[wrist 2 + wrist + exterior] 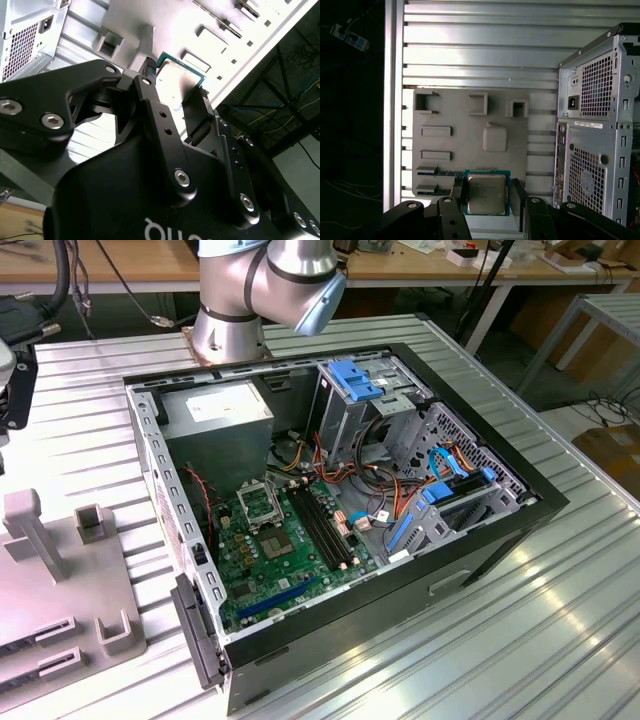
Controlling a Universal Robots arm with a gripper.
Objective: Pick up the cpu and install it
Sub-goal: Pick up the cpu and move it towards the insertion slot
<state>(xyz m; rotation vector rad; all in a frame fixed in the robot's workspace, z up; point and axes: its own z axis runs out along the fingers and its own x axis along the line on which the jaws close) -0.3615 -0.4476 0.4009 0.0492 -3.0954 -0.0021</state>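
Looking at the first wrist view, you have the cpu (486, 196) pinched by two opposite edges in the gripper (488, 186). The jaws are closed just to the chip's width, a hold that leaves its metal top and underside untouched. It hangs flat over the grey fixture plate (470, 125), at the edge farthest from the plate's row of brackets, and seems lifted clear, since it looks larger than the plate's square pad (495, 139). Beside the plate lies the open computer case (500, 530), probably placed close to keep the carry short.
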